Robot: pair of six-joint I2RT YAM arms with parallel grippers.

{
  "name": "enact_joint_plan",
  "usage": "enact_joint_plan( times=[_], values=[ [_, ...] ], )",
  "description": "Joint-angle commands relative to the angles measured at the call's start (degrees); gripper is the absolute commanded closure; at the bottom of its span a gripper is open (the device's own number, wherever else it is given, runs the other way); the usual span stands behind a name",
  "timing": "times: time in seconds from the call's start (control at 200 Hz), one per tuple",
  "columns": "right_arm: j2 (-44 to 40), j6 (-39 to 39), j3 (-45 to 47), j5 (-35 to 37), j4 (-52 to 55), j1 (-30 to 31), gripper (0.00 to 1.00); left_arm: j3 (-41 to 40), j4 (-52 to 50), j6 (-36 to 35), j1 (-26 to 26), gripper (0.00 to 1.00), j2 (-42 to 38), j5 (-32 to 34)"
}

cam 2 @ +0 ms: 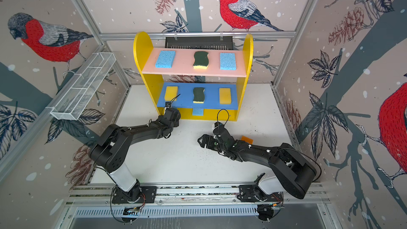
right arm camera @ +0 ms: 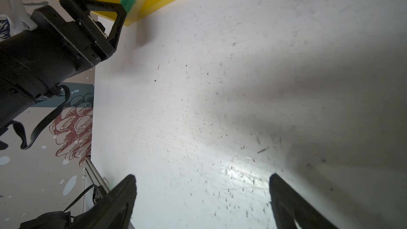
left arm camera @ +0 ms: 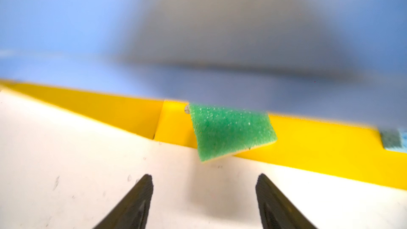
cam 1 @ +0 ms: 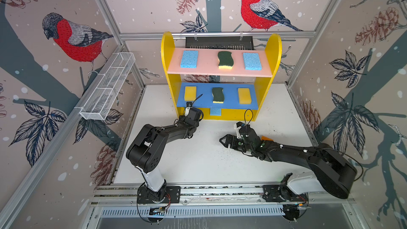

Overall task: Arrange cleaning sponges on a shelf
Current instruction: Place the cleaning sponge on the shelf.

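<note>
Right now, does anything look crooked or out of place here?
Yes. The green sponge on the yellow bottom board lies twisted, with one corner poking past the front edge. An orange sponge lies on the table, off the shelf, partly hidden behind the right arm.

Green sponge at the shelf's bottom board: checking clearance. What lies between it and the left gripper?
Only bare white table, seen in the left wrist view, between the left gripper and the green sponge.
</note>
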State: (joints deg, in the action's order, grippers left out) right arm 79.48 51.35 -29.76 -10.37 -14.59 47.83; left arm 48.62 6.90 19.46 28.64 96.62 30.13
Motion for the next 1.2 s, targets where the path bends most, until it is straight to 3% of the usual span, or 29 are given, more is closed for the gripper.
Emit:
enact_joint_plan(
  times=[0.0,0.495,0.675,0.905,1.196],
  values=[
    [-0.89,-0.46,-0.48,1.97,-0.29,0.58,0.07,-1.40,-0.39,-0.79,0.00,0.25,-3.19,-0.95],
    [2.00,0.96,-2.93,3.24,-6.37,5.47,0.13,-9.60,-8.10,2.13,0.30,0.25,-22.32,-0.09],
    [6.44,3.81,-3.44,-0.04,-14.90,6.28,0.28,-11.87,-13.15,4.78,0.33,0.26,-30.05,-1.61],
    [15.21,7.52,-7.27,-2.22,-22.32,7.88,0.61,-16.23,-16.30,7.20,0.39,0.26,-39.82,-1.18],
    [27.74,12.50,-14.39,-3.19,-31.47,8.82,0.84,-17.75,-21.05,11.99,0.33,0.27,-46.07,-0.75]
  ],
)
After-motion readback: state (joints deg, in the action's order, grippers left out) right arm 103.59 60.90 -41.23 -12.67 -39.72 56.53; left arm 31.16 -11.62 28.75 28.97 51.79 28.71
